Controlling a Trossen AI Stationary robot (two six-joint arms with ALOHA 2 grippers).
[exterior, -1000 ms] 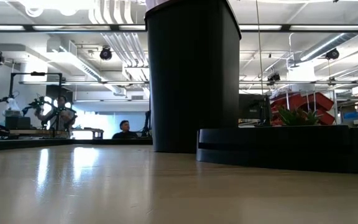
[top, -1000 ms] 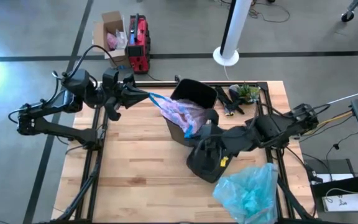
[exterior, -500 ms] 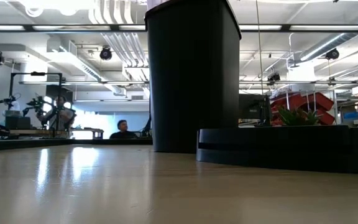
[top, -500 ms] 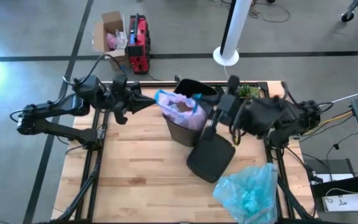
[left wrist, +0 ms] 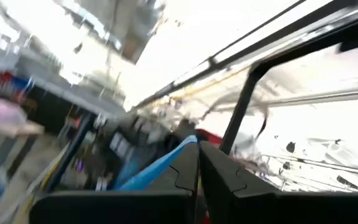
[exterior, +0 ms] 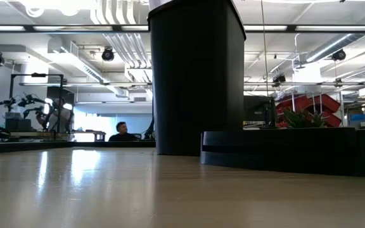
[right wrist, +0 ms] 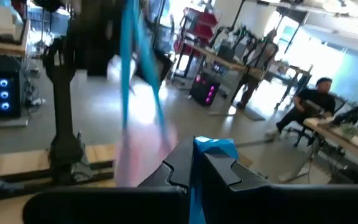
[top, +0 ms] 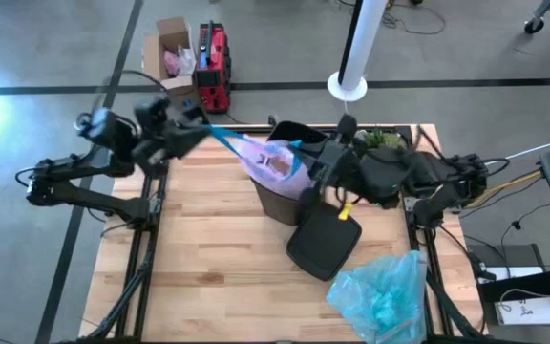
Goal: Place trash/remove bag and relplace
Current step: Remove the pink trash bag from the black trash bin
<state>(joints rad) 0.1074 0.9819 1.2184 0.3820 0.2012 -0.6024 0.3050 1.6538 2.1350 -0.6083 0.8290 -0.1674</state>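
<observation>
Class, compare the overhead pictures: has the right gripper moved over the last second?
Yes. The right gripper, shut on a blue tie of the pink bag, has moved from the lid toward the table's far edge, beside the bin.

Wooden table (top: 208, 248); on it black bin (top: 289, 162), black lid (top: 323, 244), blue bag (top: 380, 296)

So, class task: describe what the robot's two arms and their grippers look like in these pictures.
Both arms are dark, jointed and bulky, with black cables looping along them. The left gripper and right gripper end in two flat black fingers with notched, angular inner edges. A small yellow marking shows beneath the right arm.
</observation>
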